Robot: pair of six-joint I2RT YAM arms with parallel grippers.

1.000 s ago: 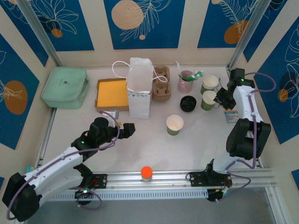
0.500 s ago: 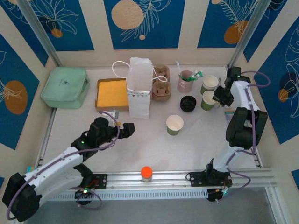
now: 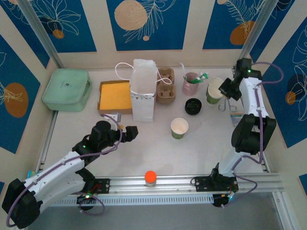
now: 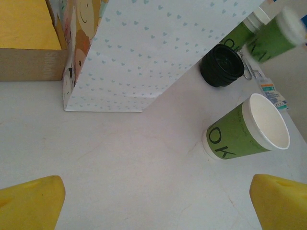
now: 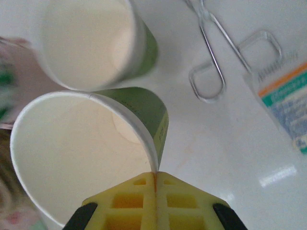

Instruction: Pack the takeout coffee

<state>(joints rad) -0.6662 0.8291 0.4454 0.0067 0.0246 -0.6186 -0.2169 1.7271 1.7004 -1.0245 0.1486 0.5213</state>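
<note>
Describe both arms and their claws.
Both the left arm and right arm have white shells, black joints and a purple cable looped alongside. The left claw has a black housing; the right claw shows yellow, gridded finger pads.

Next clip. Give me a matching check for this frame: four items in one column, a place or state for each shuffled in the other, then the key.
Items
1. left gripper
2. right gripper
3. black lid
4. mint-green case

Place or state
A. shut on the rim of a lidless green cup
B. in the far-left corner of the table
C. open, over bare table in front of the white paper bag
D. flat on the table, right of the cardboard cup carrier

Pairs: 1-C, 2-A, 3-D, 4-B
</note>
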